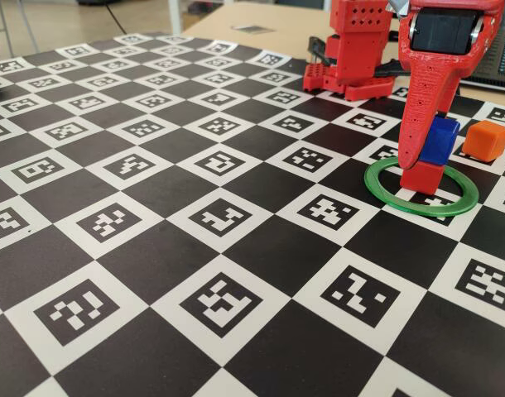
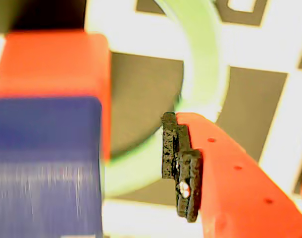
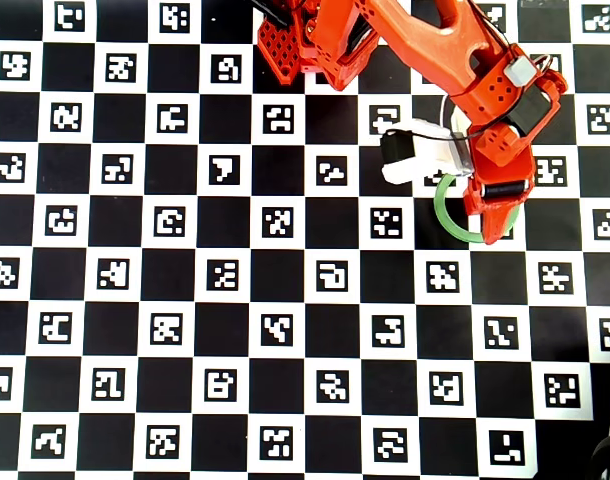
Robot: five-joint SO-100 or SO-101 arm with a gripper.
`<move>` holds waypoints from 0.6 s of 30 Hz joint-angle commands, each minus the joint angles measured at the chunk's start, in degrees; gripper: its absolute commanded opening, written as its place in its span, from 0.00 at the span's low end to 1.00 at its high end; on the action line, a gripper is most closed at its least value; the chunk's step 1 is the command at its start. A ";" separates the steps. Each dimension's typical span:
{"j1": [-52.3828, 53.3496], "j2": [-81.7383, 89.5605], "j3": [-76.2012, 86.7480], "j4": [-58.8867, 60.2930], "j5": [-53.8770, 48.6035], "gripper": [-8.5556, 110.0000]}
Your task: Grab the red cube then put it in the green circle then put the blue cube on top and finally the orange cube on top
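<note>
Jaws apart beside blue cube (image 1: 440,139) atop red cube (image 1: 424,176); orange cube (image 1: 486,141) clear behind.

Count: 3 cubes total, 1 red cube (image 1: 421,176), 1 blue cube (image 1: 440,139), 1 orange cube (image 1: 486,141). 1 green circle (image 1: 383,188), i.e. a ring. 1 robot arm (image 3: 425,40) w/ 1 gripper (image 1: 411,161), 2 fingers; only 1 finger's pad (image 2: 180,166) shows in wrist view. 1 checkered surface (image 1: 194,248) w/ many printed marker squares, too many to count, some cut off at edges.
</note>
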 commanded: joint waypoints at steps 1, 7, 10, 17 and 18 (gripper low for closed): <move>-1.14 7.12 -7.56 4.92 -0.44 0.46; -2.81 10.37 -14.59 13.27 2.55 0.45; -3.34 13.36 -15.64 15.12 5.01 0.45; -5.01 19.07 -13.71 17.93 9.32 0.44; -5.01 19.69 -13.01 17.93 9.93 0.44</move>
